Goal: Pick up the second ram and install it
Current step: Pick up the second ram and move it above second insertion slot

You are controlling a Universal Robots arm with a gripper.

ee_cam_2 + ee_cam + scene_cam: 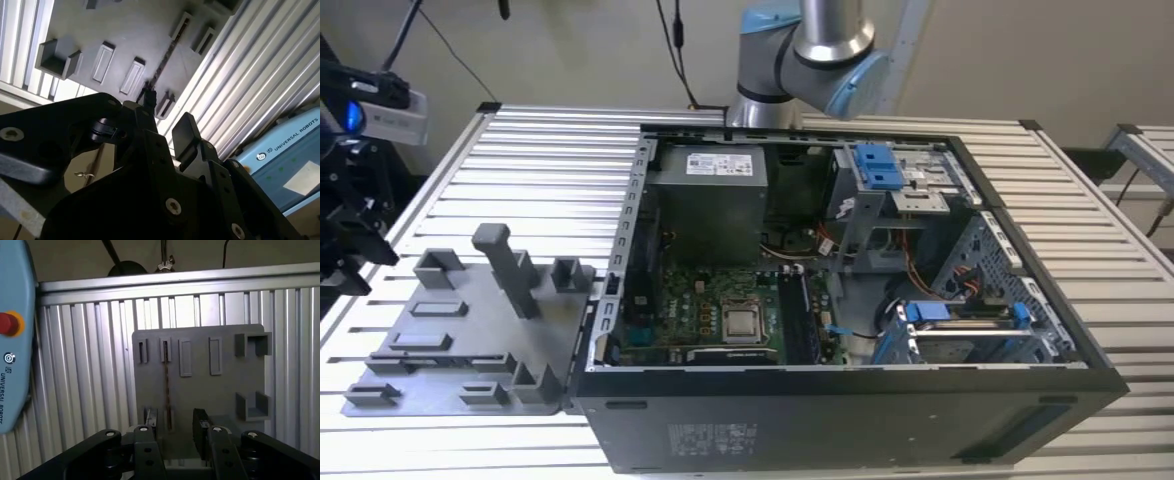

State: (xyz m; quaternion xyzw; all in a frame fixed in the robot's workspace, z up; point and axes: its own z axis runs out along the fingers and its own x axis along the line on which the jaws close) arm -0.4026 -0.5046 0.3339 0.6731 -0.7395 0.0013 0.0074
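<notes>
Fingers point(200, 424) of my gripper point(175, 422) spread apart, pinching nothing. Edge-on second ram point(166, 385) stands in slot of grey fixture tray point(200, 395), lining up with gap between fingertips, nearer one finger. Ribbed metal table point(90, 365) surrounds tray; blue teach pendant point(12, 340) alongside.

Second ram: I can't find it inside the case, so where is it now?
In both wrist views the second ram stands on edge in the gray holder plate on the slatted table, just beyond the open gripper.
</notes>
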